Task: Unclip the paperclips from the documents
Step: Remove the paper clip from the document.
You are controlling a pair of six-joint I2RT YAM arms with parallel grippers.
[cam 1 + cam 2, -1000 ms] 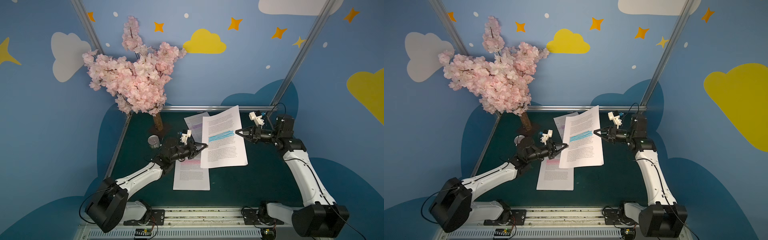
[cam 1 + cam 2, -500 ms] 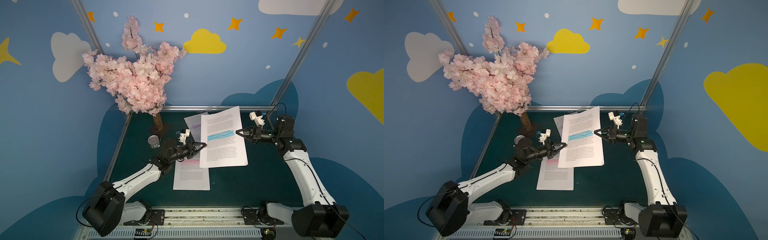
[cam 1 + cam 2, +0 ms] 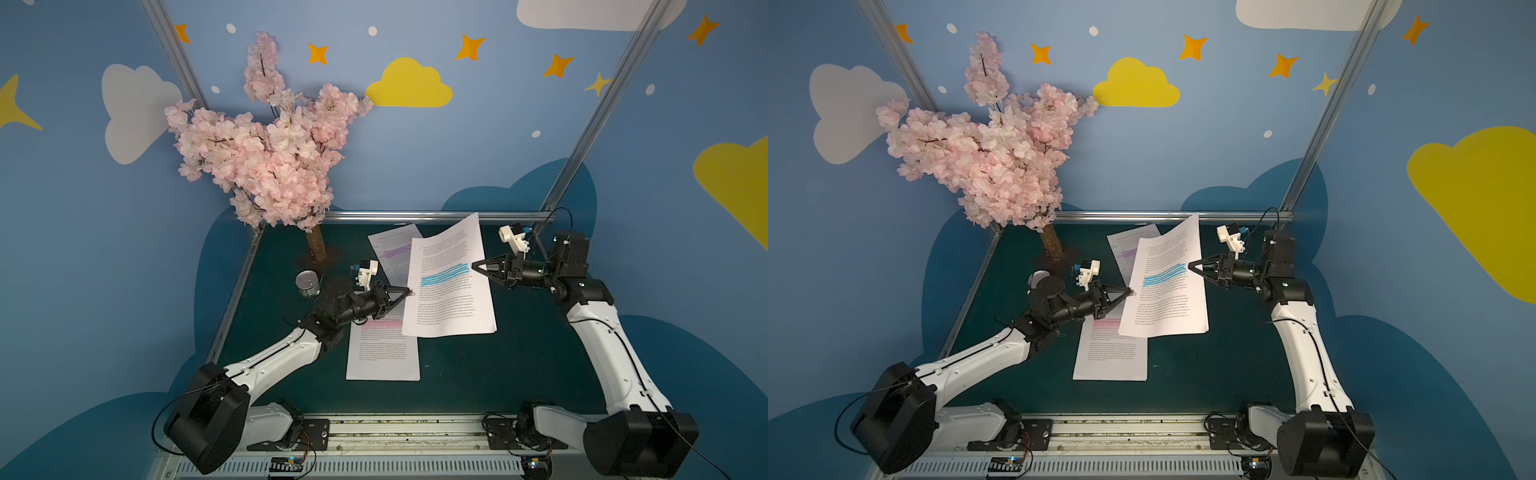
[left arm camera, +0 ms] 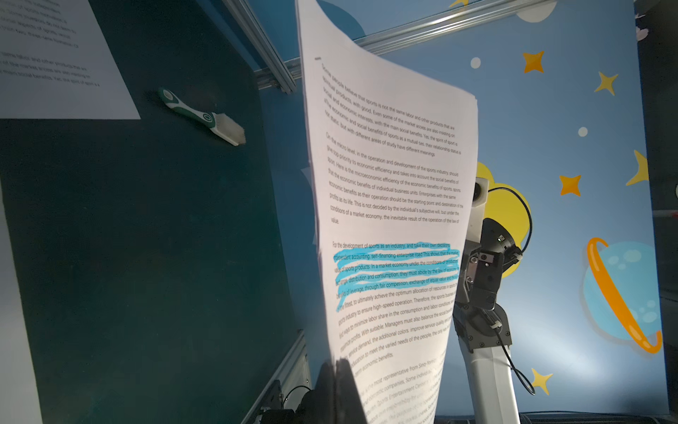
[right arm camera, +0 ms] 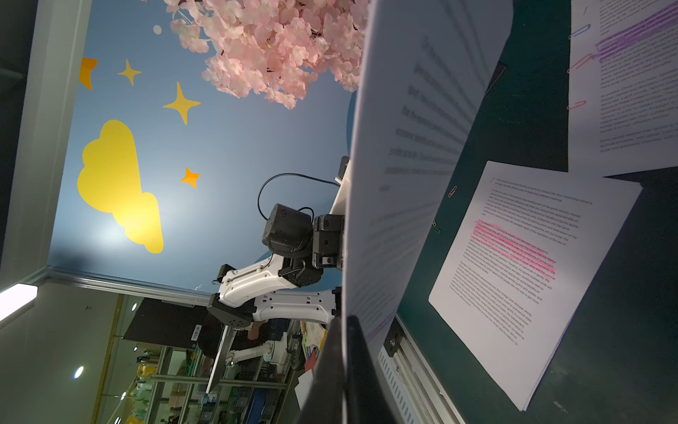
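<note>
Pinching at the left edge of the blue-banded document [image 3: 451, 303], the left gripper [image 3: 409, 293] has its jaws pressed together, apparently on a small red paperclip [image 3: 412, 293] that pokes past the paper. Partly beneath that document's left side lies the pink-banded document [image 3: 382, 353]. Behind it lies the purple-banded document [image 5: 631, 73], with three more paperclips [image 5: 579, 62] along one edge. The blue-banded document is raised above the table [image 3: 519, 374] and bowed between the two grips. It is a thin sheaf of white sheets in small black print, and looks light, limp and easy to crease. The clip is stiff, slick wire, best taken by its outer loop and slid off flat along the page. At the document's right edge, the right gripper [image 3: 473, 266] is clamped on the paper itself.
</note>
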